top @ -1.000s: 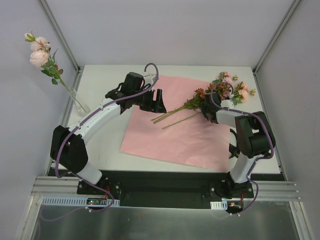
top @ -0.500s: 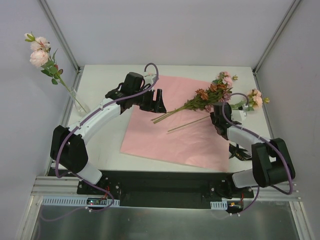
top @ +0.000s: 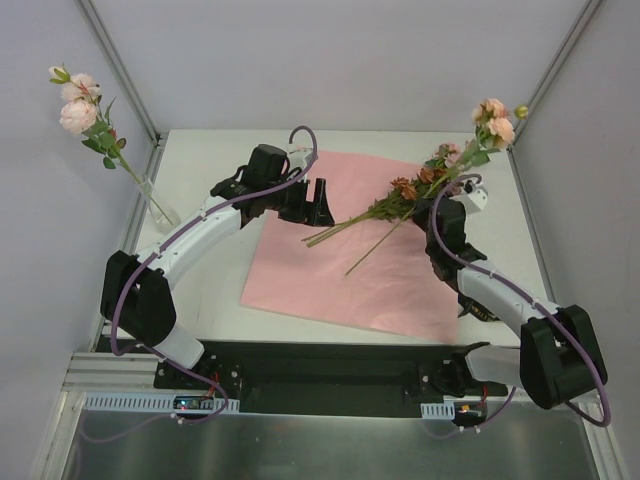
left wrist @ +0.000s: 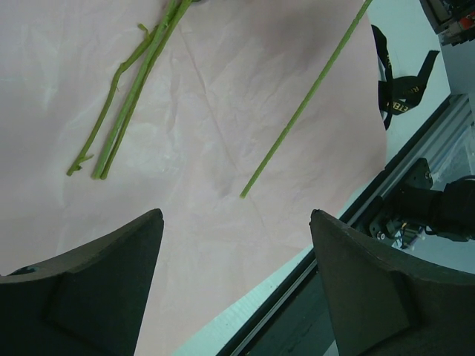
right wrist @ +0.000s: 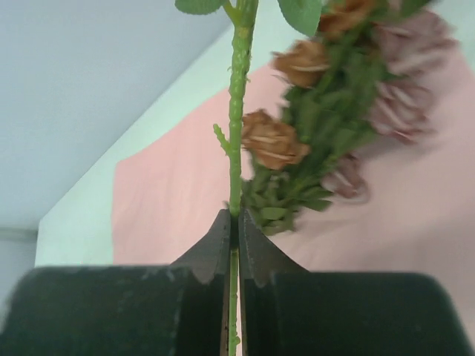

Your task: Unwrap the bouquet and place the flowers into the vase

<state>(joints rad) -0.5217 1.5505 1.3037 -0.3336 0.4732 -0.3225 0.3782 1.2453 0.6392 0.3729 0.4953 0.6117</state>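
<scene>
Right wrist view: the right gripper [right wrist: 234,222] has its fingers pressed tight on one stem [right wrist: 237,111], leaves and bloom rising past the tips. The bunch [right wrist: 334,104] lies just beyond and to the right of those fingers.

From above, the pinched stem slants up. Its pink heads are high over the fingers and its tail trails down over the paper [top: 340,270].

The left gripper [left wrist: 236,215] hangs with fingers spread wide and nothing between them. Ahead of those fingers lie the stem ends of the bunch and the dangling tail of the held stem.

Unwrapping looks done: the sheet lies flat and the ribbon [left wrist: 401,89] is off to the side of it. So this is the loading step, one flower at a time.

The vase [top: 160,210] sits well off behind the left fingers, far from the right ones. Next, I'd say, a hand-over to the open left fingers, then the stem tip goes down into that narrow mouth.

Count: one vase with one spray [top: 80,100] in it, one stem held, about three stems resting, one sheet, one ribbon.
</scene>
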